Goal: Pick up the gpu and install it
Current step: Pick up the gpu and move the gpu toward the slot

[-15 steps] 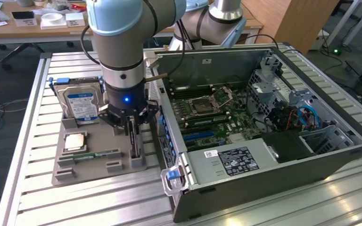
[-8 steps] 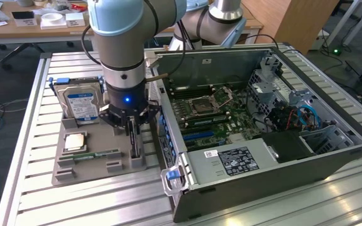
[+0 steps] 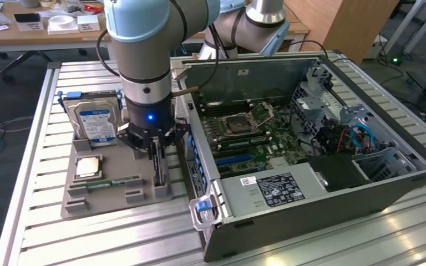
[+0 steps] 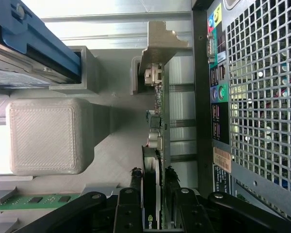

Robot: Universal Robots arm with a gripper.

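We see the gripper (image 3: 157, 151) lowered over the gpu (image 3: 158, 166), which stands on edge in its slot at the grey holder's (image 3: 102, 197) edge nearest the computer case (image 3: 331, 183). Its fingers (image 4: 135, 182) flank the card on both sides, but we cannot tell whether they grip it.

We find the gpu (image 3: 159, 166) standing on edge in a slot of the grey holder tray (image 3: 109, 197), just beside the open computer case (image 3: 221, 216). In the wrist view the gpu (image 4: 155, 145) shows a thin dark card edge with a silvery bracket at one end.
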